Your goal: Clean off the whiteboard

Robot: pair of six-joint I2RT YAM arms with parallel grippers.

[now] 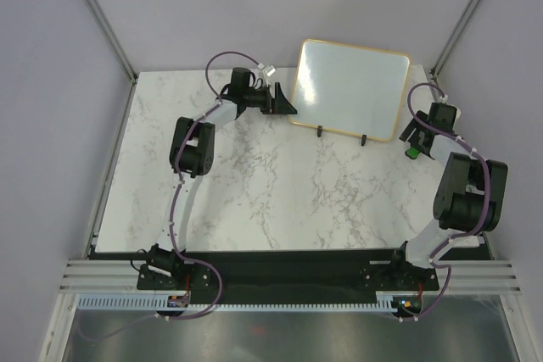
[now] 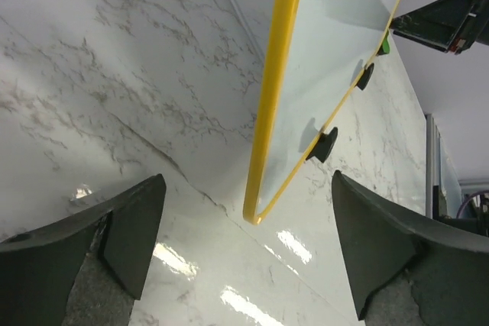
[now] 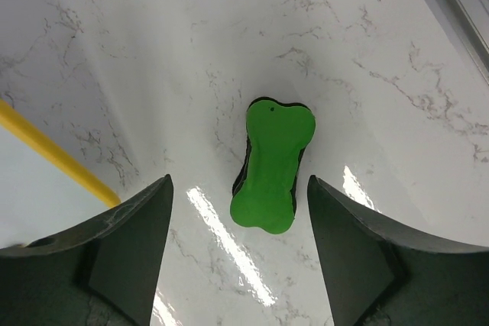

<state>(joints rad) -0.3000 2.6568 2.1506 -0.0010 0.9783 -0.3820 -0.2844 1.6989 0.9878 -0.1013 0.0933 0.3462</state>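
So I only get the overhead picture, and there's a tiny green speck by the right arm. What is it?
Observer: The right wrist view shows a green eraser, shaped like a dog bone, lying flat on the marble table.
Visitor: Is the arm gripping it?
Observer: No. The right fingers stand open on either side of it and touch nothing.
Visitor: And is the left arm holding the board?
Observer: No. In the left wrist view, the left fingers are wide apart. The whiteboard has its corner in the gap between them, clear of both.
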